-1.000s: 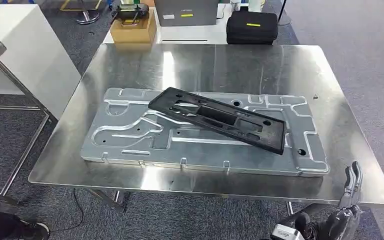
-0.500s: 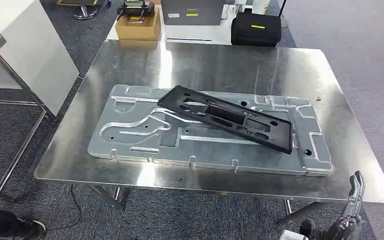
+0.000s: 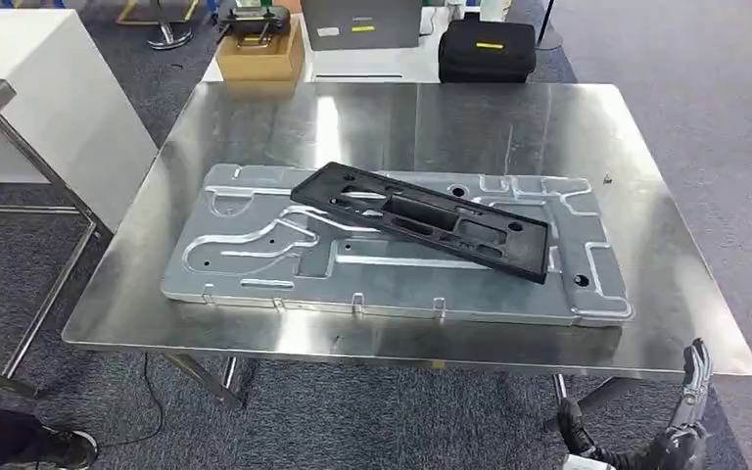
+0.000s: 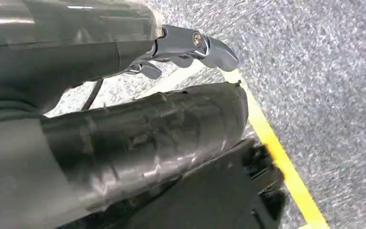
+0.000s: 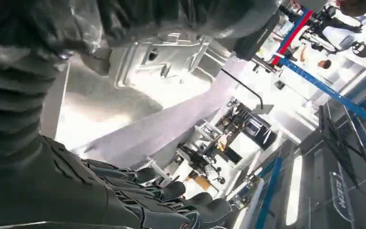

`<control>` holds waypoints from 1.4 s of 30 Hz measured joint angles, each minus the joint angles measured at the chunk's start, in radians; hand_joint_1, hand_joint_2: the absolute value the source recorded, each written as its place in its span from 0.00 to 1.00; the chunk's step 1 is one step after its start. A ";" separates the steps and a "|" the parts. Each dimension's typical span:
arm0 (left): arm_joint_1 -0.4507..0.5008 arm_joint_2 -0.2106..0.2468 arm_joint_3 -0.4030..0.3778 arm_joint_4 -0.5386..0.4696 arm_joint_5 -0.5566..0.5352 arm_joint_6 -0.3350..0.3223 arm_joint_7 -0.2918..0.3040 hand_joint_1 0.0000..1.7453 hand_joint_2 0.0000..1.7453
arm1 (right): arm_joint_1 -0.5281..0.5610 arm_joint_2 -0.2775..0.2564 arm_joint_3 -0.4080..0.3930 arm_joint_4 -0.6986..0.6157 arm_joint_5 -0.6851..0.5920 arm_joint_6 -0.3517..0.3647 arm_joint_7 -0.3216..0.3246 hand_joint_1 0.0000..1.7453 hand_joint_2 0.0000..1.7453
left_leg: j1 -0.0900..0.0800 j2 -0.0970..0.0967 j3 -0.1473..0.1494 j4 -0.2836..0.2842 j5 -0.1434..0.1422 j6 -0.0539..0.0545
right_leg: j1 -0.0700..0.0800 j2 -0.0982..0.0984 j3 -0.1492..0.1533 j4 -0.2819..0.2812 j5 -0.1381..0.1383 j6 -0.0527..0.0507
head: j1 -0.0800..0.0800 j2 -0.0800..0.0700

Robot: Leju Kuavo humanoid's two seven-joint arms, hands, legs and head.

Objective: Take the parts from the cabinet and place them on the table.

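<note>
Black part (image 3: 426, 221) lies on the table (image 3: 646, 333), well apart from the empty, loosely open right hand (image 3: 687, 411).

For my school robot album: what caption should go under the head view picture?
A black part lies askew on a silver panel on the steel table, right hand beside its edge.

a workshop or robotics lab. a steel table (image 3: 255, 127) stands on grey carpet (image 3: 666, 49). a black equipment case (image 3: 487, 49) and a cardboard box (image 3: 259, 61) sit beyond.
</note>
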 joint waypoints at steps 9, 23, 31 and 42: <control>-0.005 0.000 0.005 0.000 0.002 -0.002 -0.006 0.00 0.00 | 0.001 0.000 0.000 0.000 -0.002 0.004 0.000 0.00 0.00 | -0.014 0.000 0.164 -0.204 0.070 0.028 | 0.006 -0.001 -0.040 0.010 0.038 0.021 | -0.001 0.000; -0.004 -0.003 0.006 0.000 0.002 -0.003 -0.005 0.00 0.00 | 0.002 -0.005 -0.002 0.000 0.002 0.007 -0.001 0.00 0.00 | -0.015 0.008 0.055 -0.189 0.159 0.046 | -0.005 0.005 0.096 -0.021 -0.076 0.051 | 0.001 0.000; -0.001 -0.002 0.008 0.000 0.010 -0.002 -0.004 0.00 0.00 | 0.010 -0.006 -0.004 0.000 -0.005 0.008 0.003 0.00 0.00 | -0.005 0.003 -0.012 -0.010 0.004 0.003 | -0.002 0.000 0.035 -0.025 -0.016 0.001 | -0.001 0.000; -0.002 -0.002 0.010 0.000 0.011 0.000 -0.005 0.00 0.00 | 0.015 -0.005 -0.011 0.000 -0.024 0.024 -0.012 0.00 0.00 | -0.015 0.001 0.186 -0.223 0.072 0.033 | 0.001 -0.003 -0.036 -0.008 0.056 0.035 | -0.001 0.000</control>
